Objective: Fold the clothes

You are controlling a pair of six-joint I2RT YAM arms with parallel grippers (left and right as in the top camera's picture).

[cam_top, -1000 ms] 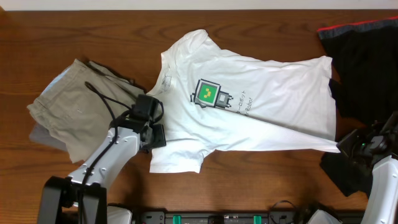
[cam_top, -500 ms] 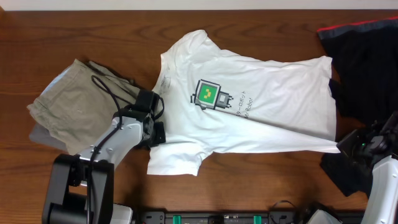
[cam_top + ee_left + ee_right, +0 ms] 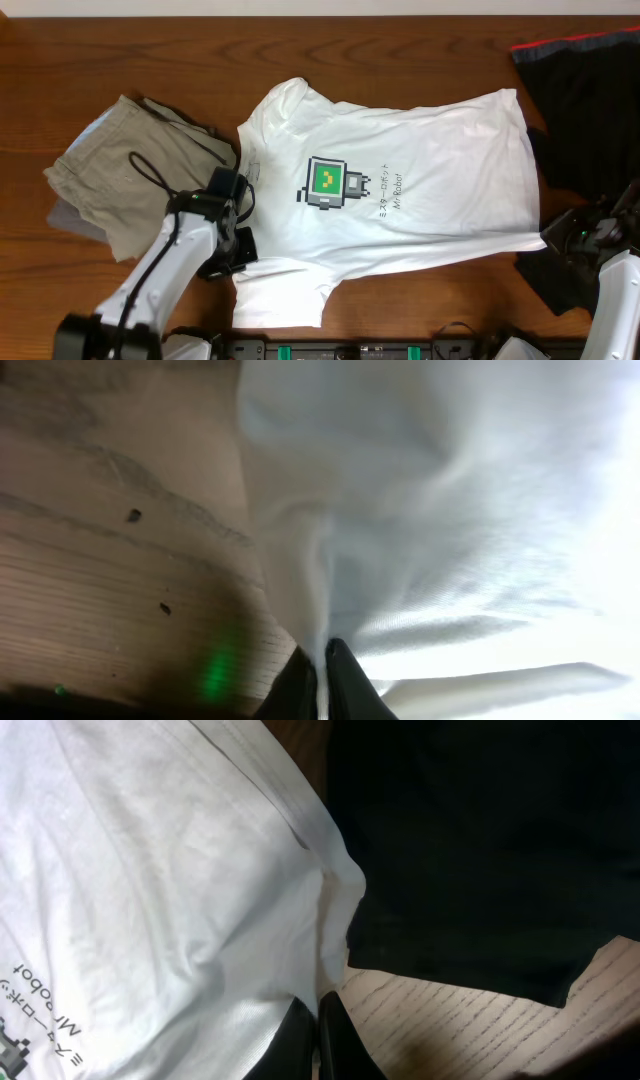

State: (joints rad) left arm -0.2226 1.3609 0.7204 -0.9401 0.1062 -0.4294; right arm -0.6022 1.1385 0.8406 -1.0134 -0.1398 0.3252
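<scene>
Wooden table (image 3: pixel 400 40): white robot-print T-shirt (image 3: pixel 430 150) spread out, left fingers (image 3: pixel 346 682) and right fingers (image 3: pixel 340 1045) pinching it.

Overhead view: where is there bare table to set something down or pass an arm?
Bare wood runs along the far edge of the table, beyond the T-shirt, and in a strip between the shirt and the near edge. Crowded: khaki garment on the left, black garment on the right.
</scene>
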